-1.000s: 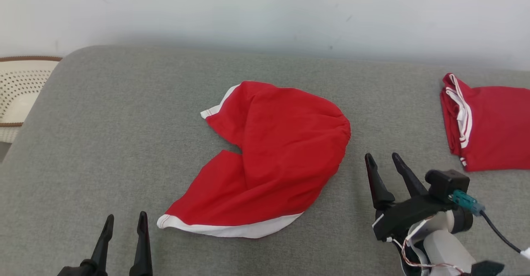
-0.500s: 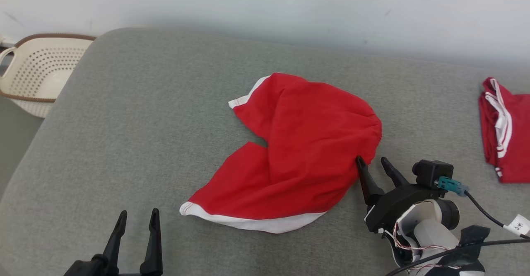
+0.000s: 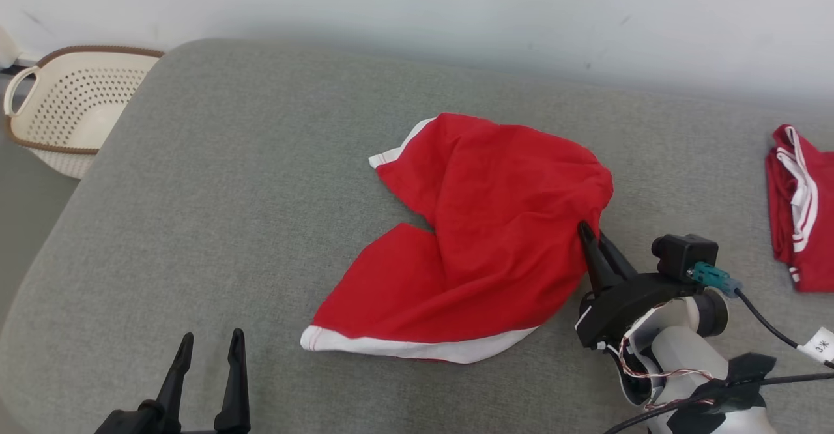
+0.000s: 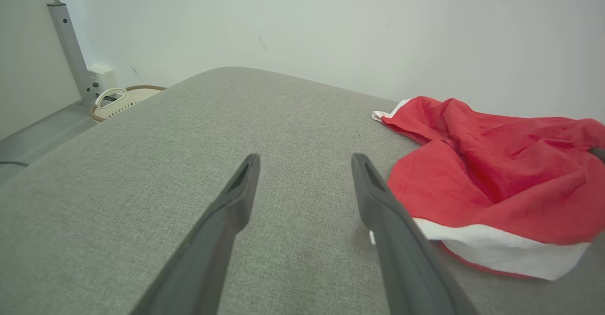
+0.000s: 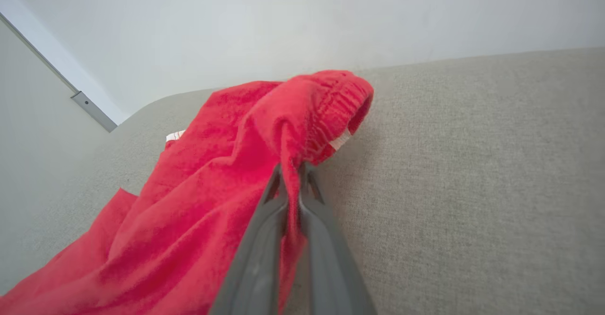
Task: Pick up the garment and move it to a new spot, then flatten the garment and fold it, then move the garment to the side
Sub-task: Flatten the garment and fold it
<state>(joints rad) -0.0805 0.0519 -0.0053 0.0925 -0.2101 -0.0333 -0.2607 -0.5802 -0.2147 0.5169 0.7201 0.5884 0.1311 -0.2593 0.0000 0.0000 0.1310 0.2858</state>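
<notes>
The garment [image 3: 482, 238], red shorts with white hems, lies crumpled in the middle of the grey cushion [image 3: 228, 186]. My right gripper [image 3: 589, 233] is shut on its elastic waistband at the right edge, and the fabric bunches up there; the right wrist view shows the garment [image 5: 227, 173] pinched between the closed fingers [image 5: 264, 239]. My left gripper [image 3: 208, 343] stands open near the front left, empty, a short way left of the white hem. In the left wrist view its fingers [image 4: 378, 201] frame bare cushion, with the garment [image 4: 491, 168] to their right.
A second red folded garment [image 3: 798, 206] with white stripes lies at the cushion's far right. A cream perforated basket [image 3: 65, 111] stands on the floor past the left end. A white wall runs behind. The right arm's cable [image 3: 769, 336] trails off to the right.
My right gripper moved forward to the garment's waistband and shut on it, bunching the fabric. The head camera swung left. The left gripper stayed open.
</notes>
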